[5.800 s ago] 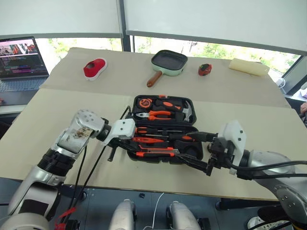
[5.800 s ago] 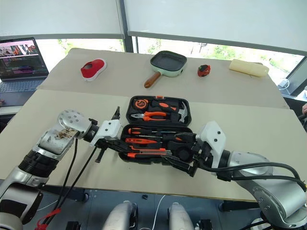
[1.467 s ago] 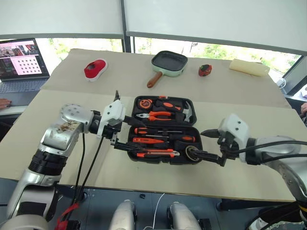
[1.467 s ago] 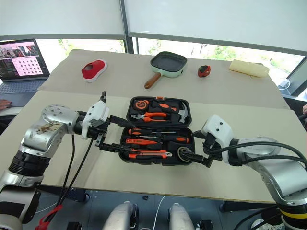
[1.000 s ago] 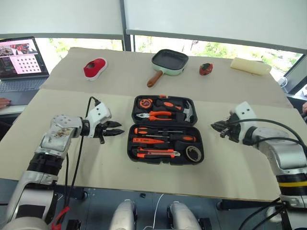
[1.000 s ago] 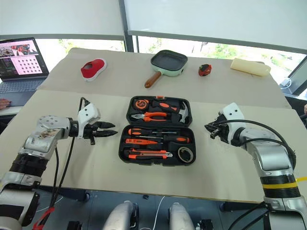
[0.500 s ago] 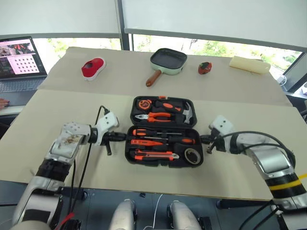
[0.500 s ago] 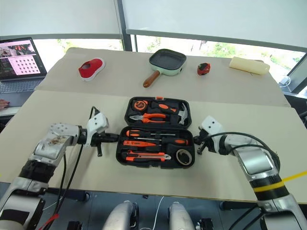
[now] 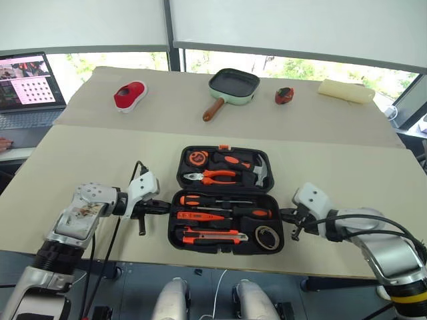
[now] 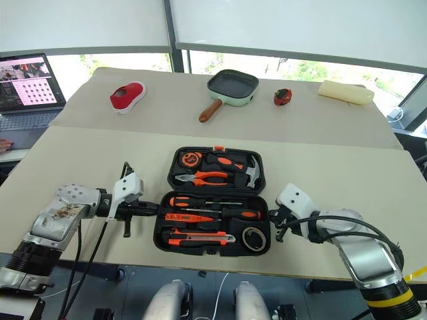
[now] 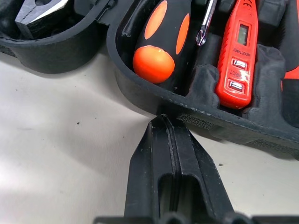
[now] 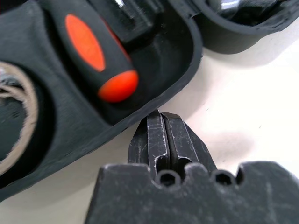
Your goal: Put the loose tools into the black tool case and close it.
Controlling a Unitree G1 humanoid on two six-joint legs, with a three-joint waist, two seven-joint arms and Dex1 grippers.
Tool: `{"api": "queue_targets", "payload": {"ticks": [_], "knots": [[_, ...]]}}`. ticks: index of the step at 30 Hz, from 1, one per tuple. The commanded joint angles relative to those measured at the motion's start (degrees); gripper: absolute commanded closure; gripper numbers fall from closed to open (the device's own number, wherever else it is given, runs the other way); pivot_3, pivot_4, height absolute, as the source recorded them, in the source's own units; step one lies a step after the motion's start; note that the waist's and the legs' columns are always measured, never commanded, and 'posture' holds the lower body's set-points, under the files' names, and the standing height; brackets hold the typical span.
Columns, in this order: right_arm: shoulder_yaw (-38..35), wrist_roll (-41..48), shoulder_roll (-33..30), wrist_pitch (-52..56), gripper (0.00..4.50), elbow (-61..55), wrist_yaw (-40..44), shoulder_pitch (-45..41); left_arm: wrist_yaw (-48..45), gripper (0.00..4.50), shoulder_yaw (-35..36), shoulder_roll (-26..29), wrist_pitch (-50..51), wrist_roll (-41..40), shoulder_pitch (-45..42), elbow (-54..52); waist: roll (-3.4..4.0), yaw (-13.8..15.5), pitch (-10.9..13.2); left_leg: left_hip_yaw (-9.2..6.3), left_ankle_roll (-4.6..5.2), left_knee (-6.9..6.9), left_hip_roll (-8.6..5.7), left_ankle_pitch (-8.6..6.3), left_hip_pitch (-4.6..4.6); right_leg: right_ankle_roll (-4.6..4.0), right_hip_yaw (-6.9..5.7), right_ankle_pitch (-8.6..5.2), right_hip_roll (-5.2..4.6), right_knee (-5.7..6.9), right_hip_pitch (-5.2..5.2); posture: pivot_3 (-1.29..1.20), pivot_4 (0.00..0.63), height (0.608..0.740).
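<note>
Since a second ago both arms have stayed close in by the case. Left hand and right hand, each clenched and empty, now sit tip-to-wall at either end of the black tool case, likely to get under the near half and fold it shut. Case lies open on tabletop, the loose tools seated in recesses. Some readable writing on the red tester pen.

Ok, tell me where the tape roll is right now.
The tape roll sits in the black tool case's near half, at its right end, close to the right gripper.
</note>
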Motion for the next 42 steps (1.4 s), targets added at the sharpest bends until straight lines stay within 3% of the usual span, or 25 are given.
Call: {"api": "queue_targets", "payload": {"ticks": [1, 8, 12, 19, 22, 30, 36, 42], "knots": [[-8.70, 4.60, -2.20, 4.62, 3.45, 0.09, 0.77, -1.66, 2.21, 3.73, 4.81, 1.69, 6.32, -2.48, -3.03, 4.35, 0.00, 0.01, 0.00, 0.00, 0.00, 0.02, 0.00, 0.01, 0.00, 0.00, 0.00, 0.00, 0.00, 0.01, 0.00, 0.00, 0.150, 0.740], [-12.56, 12.82, 4.61, 19.77, 1.05, 9.84, -4.94, -18.71, 10.81, 1.06, 9.75, -4.13, 33.94, -10.13, -19.24, 14.52, -0.05, -0.14, 0.01, -0.12, -0.03, 0.18, 0.11, 0.10, 0.06, -0.08, -0.01, 0.07, 0.20, 0.09, 0.04, 0.00, 0.150, 0.740], [-11.48, 12.91, 9.89, 24.86, 1.05, 18.73, -9.48, -26.73, 18.71, 1.06, 11.86, -10.00, 43.24, -10.75, -26.81, 20.99, -0.06, -0.07, 0.01, -0.12, -0.02, 0.16, 0.05, 0.10, 0.01, -0.07, -0.01, 0.08, 0.16, 0.09, 0.02, 0.00, 0.150, 0.740], [-10.08, 10.85, 15.49, 25.32, 1.05, 31.20, -14.77, -34.50, 23.31, 1.06, 9.82, -14.47, 43.31, -9.32, -30.39, 25.69, -0.05, -0.16, 0.01, -0.14, -0.02, 0.12, -0.02, 0.10, -0.18, -0.07, -0.02, 0.10, 0.09, 0.11, -0.14, 0.00, 0.150, 0.740], [-9.25, 10.13, 16.25, 24.53, 1.74, 33.67, -15.41, -35.62, 23.50, 1.77, 8.48, -14.81, 41.74, -8.58, -29.35, 24.60, -0.05, -0.21, 0.01, -0.14, -0.03, 0.08, -0.02, 0.10, -0.18, -0.08, -0.02, 0.10, 0.09, 0.11, -0.15, 0.00, 0.150, 0.740], [-8.55, 11.12, 17.08, 25.30, 4.49, 31.28, -15.60, -34.38, 23.91, 4.50, 8.70, -14.94, 41.30, -9.12, -27.70, 23.88, -0.02, -0.03, -0.06, -0.14, -0.03, 0.09, -0.08, 0.10, 0.05, -0.04, -0.04, 0.12, 0.00, 0.10, 0.11, 0.00, 0.150, 0.740], [-11.02, 13.67, 18.21, 27.88, 4.49, 24.58, -16.56, -32.43, 22.79, 4.50, 9.80, -15.44, 42.50, -11.88, -25.05, 18.20, -0.02, -0.08, -0.06, -0.17, -0.07, 0.08, -0.08, 0.12, 0.06, -0.03, -0.04, 0.13, 0.01, 0.12, 0.08, 0.00, 0.150, 0.740], [-14.15, 18.15, 18.89, 29.13, 4.49, 10.78, -16.42, -28.52, 22.43, 4.50, 13.50, -17.27, 29.44, -14.06, -16.29, 1.30, -0.02, -0.06, -0.06, -0.23, -0.08, -0.17, -0.06, 0.11, -0.12, -0.03, 0.02, 0.13, -0.04, 0.03, -0.16, 0.00, 0.150, 0.740]]}}
